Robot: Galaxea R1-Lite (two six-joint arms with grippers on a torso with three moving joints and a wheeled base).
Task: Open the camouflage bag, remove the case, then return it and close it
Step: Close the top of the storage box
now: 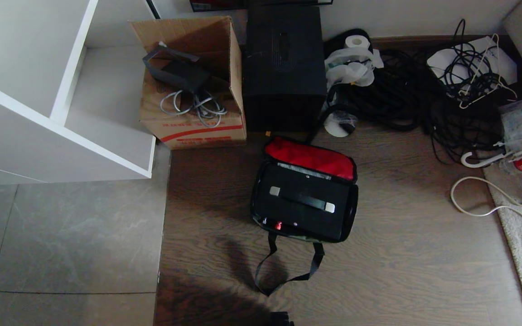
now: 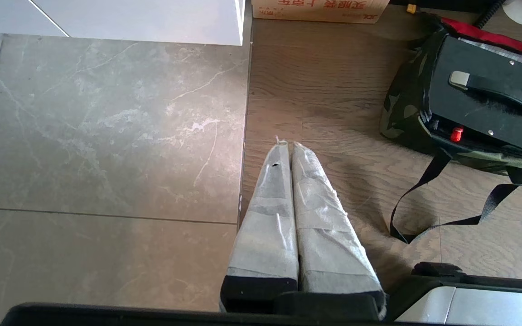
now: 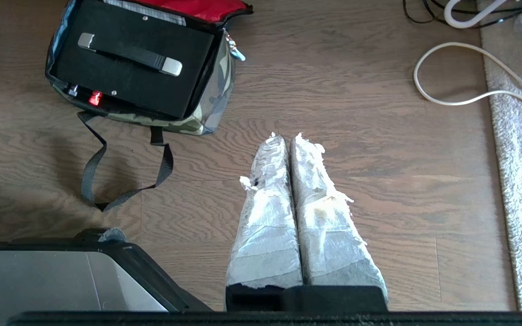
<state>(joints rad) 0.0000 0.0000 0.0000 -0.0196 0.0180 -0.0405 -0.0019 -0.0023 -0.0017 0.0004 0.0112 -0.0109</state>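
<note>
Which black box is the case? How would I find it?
Find the tall plain black box by the wall. In front of it, on the wooden floor, lies an open camouflage fabric bag with red lining. The flat black hard case sits inside; only it has a silver-ended strap handle and red latch.

Tape-wrapped grippers on black mounts
Left gripper and right gripper: long tapering fingers in frayed whitish tape; grey-and-black base housing below

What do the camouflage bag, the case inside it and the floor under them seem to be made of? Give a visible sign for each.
Camouflage bag: soft woven fabric, matte; its walls sag and it has webbing straps.
Case: probably rigid plastic or board, matte black; flat faces, sharp edges, small rivets.
Floor: wood or wood-look laminate; grain lines and plank seams show.
</note>
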